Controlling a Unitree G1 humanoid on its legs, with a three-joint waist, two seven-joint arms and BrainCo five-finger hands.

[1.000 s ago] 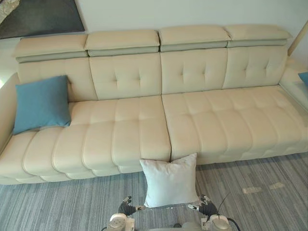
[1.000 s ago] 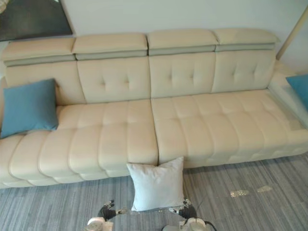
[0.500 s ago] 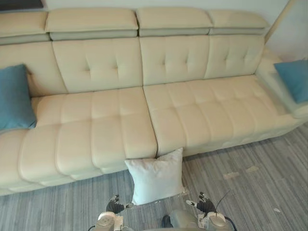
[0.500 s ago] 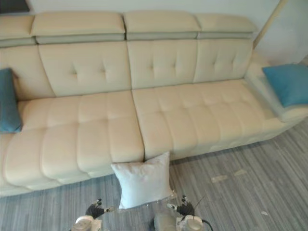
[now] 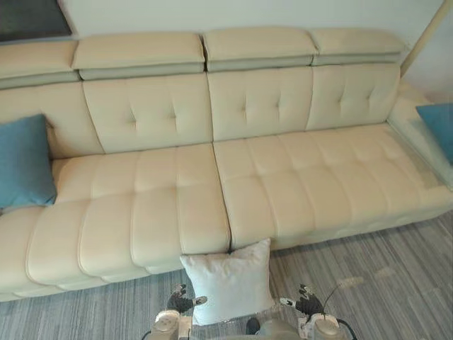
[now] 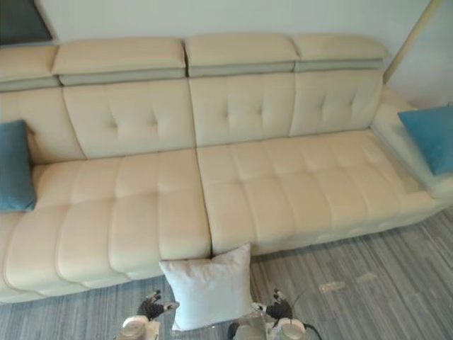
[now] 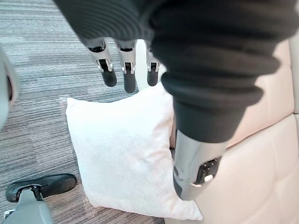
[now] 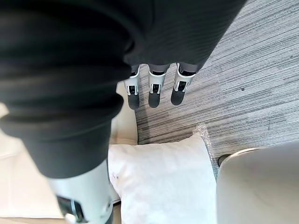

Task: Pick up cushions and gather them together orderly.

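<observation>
white cushion [image 5: 228, 280] is on the grey striped carpet [image 5: 382, 283], standing on its lower edge and leaning back against the front of the cream sofa [image 5: 177, 205], roughly at the seam between the two middle seats. its top corners overlap the seat front.

left hand [image 5: 180, 301] sits low, just beside the cushion's left edge. right hand [image 5: 306, 302] sits low, near the cushion's right side with a small gap. cushion is between the two hands.

left wrist view: fingers [image 7: 110, 77] hang straight and a little spread, thumb [image 7: 191, 168] out to the side, white cushion below and past them, nothing grasped. released.

right wrist view: same picture. fingers [image 8: 154, 91] straight, side by side, over the carpet and the cushion's top edge, thumb [image 8: 84, 196] apart from them by the sofa front. released, nothing held.

cannot tell from the head views whether a left fingertip touches the cushion's edge.

other cushions: blue cushion [image 5: 25, 163] at the sofa's far left end, upright, leaning on the backrest and the armrest side. second blue cushion [image 5: 439, 127] at the far right end, lying tilted on the sofa's right arm section, partly cut off by the frame edge. both are well apart from the white one and from each other.
</observation>
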